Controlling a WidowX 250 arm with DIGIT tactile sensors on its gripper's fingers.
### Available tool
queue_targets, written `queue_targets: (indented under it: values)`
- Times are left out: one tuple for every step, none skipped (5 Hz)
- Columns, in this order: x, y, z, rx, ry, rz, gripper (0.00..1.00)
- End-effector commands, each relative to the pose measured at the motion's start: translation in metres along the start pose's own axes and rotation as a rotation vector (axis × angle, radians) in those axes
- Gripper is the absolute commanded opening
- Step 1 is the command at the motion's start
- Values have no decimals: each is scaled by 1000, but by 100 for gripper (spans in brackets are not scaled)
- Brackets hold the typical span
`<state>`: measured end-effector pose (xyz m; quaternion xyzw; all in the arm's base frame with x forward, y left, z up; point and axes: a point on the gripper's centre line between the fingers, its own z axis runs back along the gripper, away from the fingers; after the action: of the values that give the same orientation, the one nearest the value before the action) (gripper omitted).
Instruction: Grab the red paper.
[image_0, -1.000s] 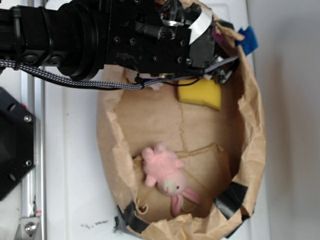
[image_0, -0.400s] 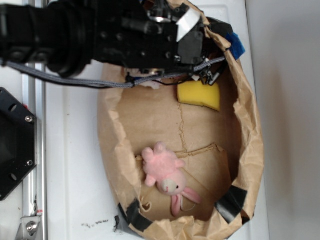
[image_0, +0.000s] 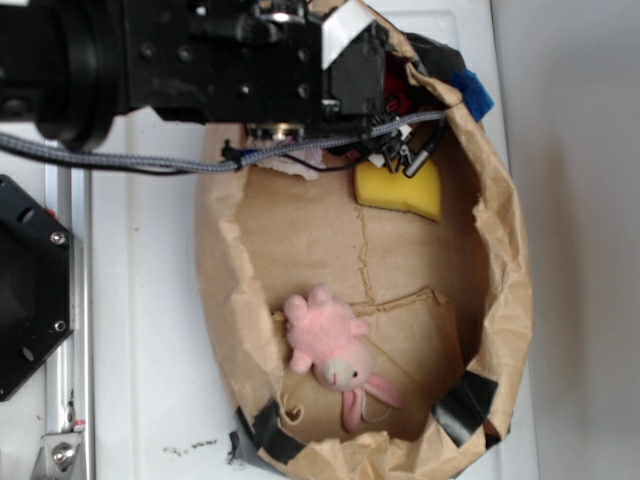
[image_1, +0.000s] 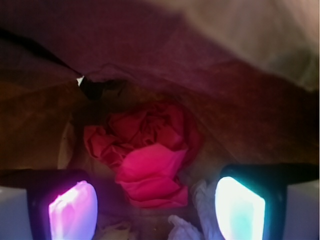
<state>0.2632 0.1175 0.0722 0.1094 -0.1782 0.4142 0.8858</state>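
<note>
Wrist view: red paper (image_1: 150, 157) centred between hand (image_1: 156, 202) fingers, which stand apart.
Handling: light, soft, crushable.
Hold: bulging middle folds.

Crumpled, matt red paper (image_1: 150, 160) sits deep in a creased brown paper bag (image_0: 500, 250), its torn rim patched with glossy black tape (image_0: 462, 398). The tool (image_1: 157, 205) shows black plastic fingers with translucent pads (image_1: 239, 206) glowing pink and teal. A fuzzy pink plush toy (image_0: 335, 355) and a porous yellow sponge (image_0: 400, 190) lie on the bag's wrinkled floor. Wrinkled white paper (image_1: 200, 220) lies beside the red. The table (image_0: 150, 330) is smooth, white and scuffed.
</note>
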Motion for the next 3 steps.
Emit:
queue_targets:
  values:
    - [15,5,-13,64,-64,38,100]
    - [14,2,-16,66,-69,42,100]
    - [16,-2,-16,54,-67,55,92]
